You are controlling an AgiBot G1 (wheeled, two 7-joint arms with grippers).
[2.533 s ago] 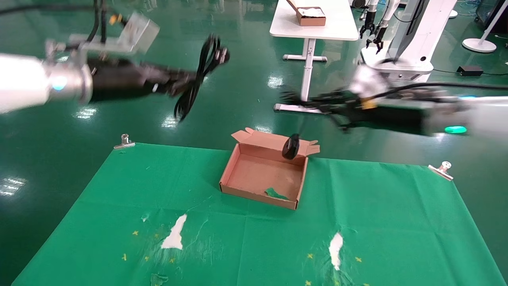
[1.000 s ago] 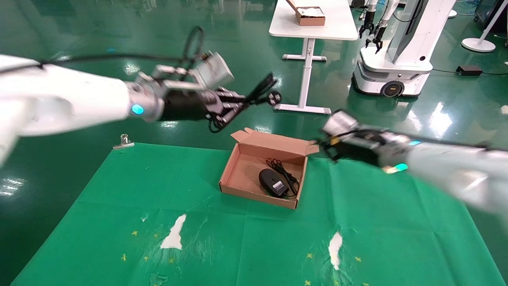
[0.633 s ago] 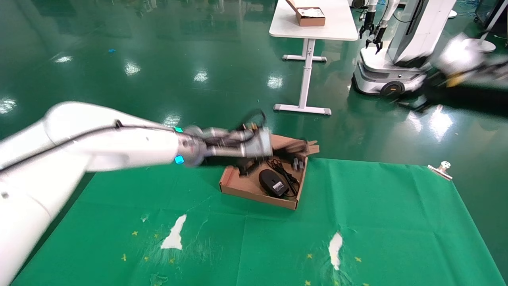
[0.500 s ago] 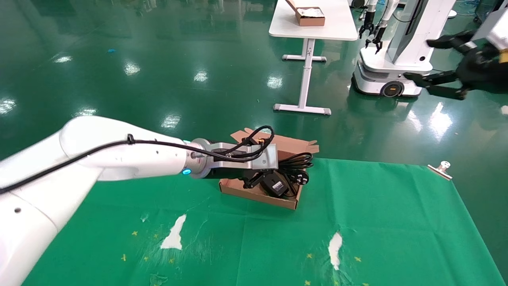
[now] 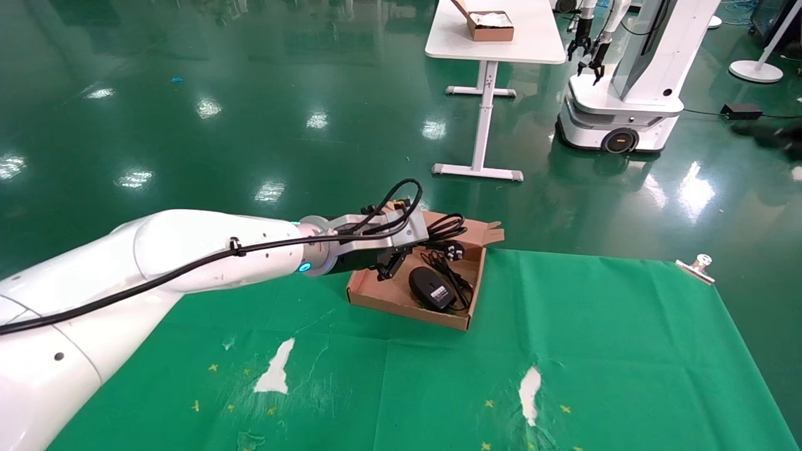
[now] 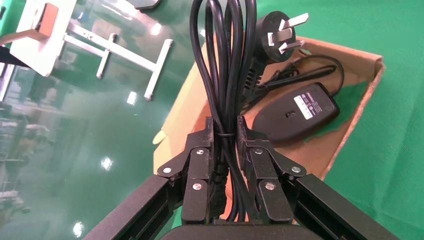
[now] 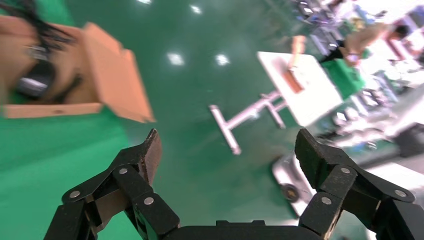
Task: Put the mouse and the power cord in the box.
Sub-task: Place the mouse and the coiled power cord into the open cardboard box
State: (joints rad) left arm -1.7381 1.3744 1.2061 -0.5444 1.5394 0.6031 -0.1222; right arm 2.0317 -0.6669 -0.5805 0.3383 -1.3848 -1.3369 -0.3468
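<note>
The brown cardboard box (image 5: 407, 309) lies open on the green cloth, lid flap folded back. Inside it the black mouse (image 5: 430, 288) rests upside down, pale label up, its thin cable bundled beside it. My left gripper (image 5: 390, 264) hovers over the box's far left part, shut on the coiled black power cord (image 5: 446, 224). In the left wrist view my left gripper (image 6: 224, 122) clamps the power cord (image 6: 226, 60); its pronged plug (image 6: 278, 34) hangs above the mouse (image 6: 296, 111) and box (image 6: 186, 107). My right gripper (image 7: 227, 142) is open and empty, far off to the right (image 5: 775, 135).
Green cloth (image 5: 595, 338) with torn white patches (image 5: 276, 369) is held by metal clips (image 5: 197, 223) at its far corners. Beyond it stand a white table (image 5: 495, 37) carrying a small brown box (image 5: 490, 25) and another robot (image 5: 626, 94) on the green floor.
The mouse dropped into the box and my right arm swung away to the far right. My left arm came down with the power cord over the box, then drew back slightly.
</note>
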